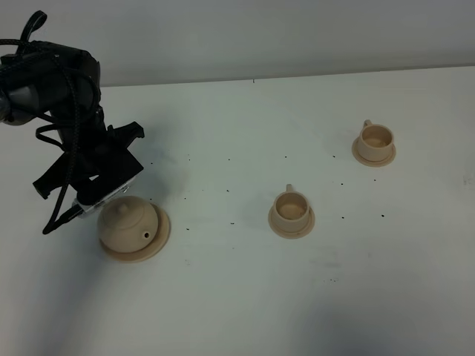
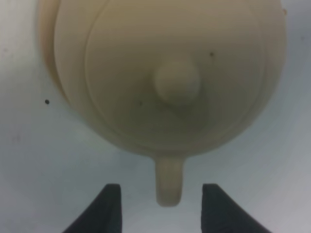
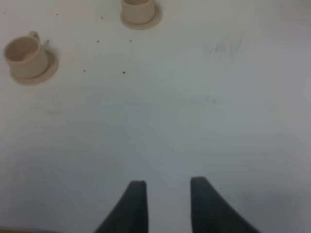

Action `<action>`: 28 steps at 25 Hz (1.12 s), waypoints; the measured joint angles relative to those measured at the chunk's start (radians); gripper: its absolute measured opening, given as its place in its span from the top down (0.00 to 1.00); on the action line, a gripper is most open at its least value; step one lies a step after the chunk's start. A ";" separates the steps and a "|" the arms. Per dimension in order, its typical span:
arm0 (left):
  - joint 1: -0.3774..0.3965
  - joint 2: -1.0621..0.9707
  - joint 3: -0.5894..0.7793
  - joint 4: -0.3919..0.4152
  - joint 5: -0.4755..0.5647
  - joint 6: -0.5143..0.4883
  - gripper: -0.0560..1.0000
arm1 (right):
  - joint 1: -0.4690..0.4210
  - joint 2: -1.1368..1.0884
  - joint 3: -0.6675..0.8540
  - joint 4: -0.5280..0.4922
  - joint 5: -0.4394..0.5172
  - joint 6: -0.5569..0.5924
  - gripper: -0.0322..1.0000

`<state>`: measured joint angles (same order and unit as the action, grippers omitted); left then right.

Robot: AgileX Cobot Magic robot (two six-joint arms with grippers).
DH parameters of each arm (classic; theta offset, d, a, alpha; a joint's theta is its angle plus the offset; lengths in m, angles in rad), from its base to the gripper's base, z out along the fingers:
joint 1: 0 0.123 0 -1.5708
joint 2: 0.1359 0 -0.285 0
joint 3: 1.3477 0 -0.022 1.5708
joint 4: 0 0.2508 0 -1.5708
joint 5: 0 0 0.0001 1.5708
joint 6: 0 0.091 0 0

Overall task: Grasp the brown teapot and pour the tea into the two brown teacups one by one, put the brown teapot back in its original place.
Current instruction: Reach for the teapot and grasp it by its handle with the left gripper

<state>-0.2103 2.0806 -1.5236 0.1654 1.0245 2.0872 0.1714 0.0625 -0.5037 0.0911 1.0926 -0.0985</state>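
Now, at lower left of the high view, my left jaws stand apart either side of the loop handle (image 2: 169, 180) of the brown teapot (image 1: 128, 222), not yet touching it. The pot sits on its wide saucer (image 1: 163, 227). I judge it best to slide in deeper, centre the handle, then close firmly before lifting level. One teacup (image 1: 291, 208) sits at centre, the other teacup (image 1: 375, 139) at upper right. My right jaws hang wide and empty.
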 joint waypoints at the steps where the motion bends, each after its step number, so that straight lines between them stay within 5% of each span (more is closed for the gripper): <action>1: -0.002 0.001 0.000 0.001 0.000 0.000 0.57 | 0.000 0.000 0.000 0.000 0.000 0.000 0.74; 28: -0.018 0.038 0.030 0.030 -0.082 0.003 0.57 | 0.000 0.000 0.000 0.000 0.000 0.000 0.74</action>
<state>-0.2287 2.1186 -1.4936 0.1952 0.9421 2.0897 0.1714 0.0625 -0.5037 0.0911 1.0926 -0.0985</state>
